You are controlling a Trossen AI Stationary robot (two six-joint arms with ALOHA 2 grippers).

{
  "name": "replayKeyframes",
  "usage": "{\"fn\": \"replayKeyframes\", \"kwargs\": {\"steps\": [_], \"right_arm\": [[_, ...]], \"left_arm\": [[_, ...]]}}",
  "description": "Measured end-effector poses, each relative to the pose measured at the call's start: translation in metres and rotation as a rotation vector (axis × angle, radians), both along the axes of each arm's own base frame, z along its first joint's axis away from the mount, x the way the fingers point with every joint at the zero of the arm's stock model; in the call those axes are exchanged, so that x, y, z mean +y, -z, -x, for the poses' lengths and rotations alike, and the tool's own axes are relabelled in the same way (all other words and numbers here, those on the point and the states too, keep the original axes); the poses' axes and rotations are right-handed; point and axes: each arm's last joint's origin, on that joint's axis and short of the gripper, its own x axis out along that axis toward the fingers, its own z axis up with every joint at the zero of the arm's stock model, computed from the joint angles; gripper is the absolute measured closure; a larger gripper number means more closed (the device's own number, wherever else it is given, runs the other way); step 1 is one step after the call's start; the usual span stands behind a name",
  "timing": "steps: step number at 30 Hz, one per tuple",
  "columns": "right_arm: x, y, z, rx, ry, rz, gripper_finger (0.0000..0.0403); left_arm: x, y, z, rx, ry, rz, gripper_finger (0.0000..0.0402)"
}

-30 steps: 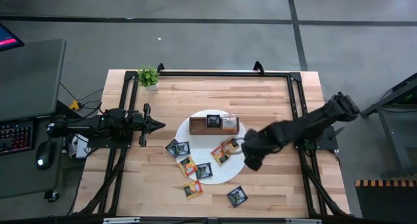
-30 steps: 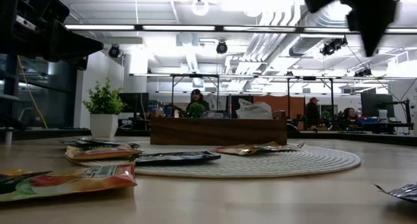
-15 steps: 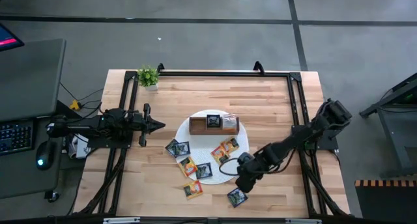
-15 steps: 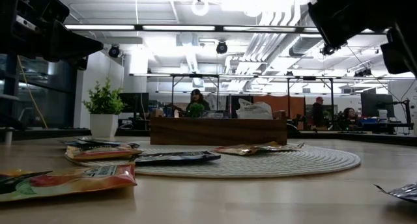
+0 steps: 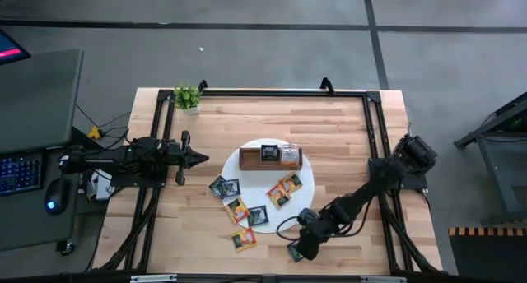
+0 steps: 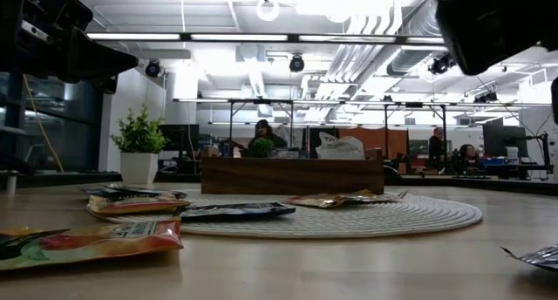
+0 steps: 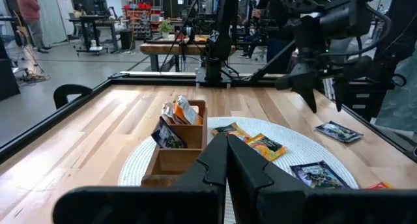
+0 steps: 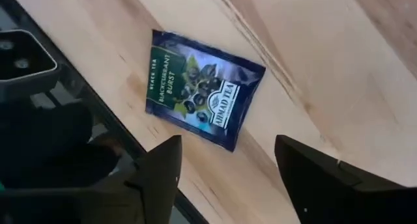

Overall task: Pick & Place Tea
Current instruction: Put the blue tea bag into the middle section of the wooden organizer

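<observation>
Dark-blue tea sachet (image 8: 201,98) lies flat, diagonal, beneath wide-open, empty right end effector (image 8: 228,178).

overhead camera: looks straight down on the whole pale wooden table (image 5: 329,135) and both dark arms.
table-level camera: sits at the tabletop, facing level across the round white woven mat (image 6: 366,217) into the room.
left wrist camera: faces along the table, close behind its own fingers.
right wrist camera: points down, close over the wood.
shared: brown wooden three-compartment box (image 5: 270,157), seen overhead, level and from the left wrist.
</observation>
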Motion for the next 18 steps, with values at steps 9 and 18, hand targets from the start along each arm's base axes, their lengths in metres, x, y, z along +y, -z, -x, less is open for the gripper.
{"fn": "replayKeyframes", "kwargs": {"steps": [9,18], "right_arm": [[0.01,0.01,0.003,-0.048,0.022,0.08,0.0153],[0.014,0.027,-0.003,-0.041,0.024,0.085,0.0153]], "left_arm": [[0.0,0.0,0.0,0.0,-0.001,0.0,0.0401],[0.0,0.0,0.0,0.0,0.0,0.0,0.0401]]}}
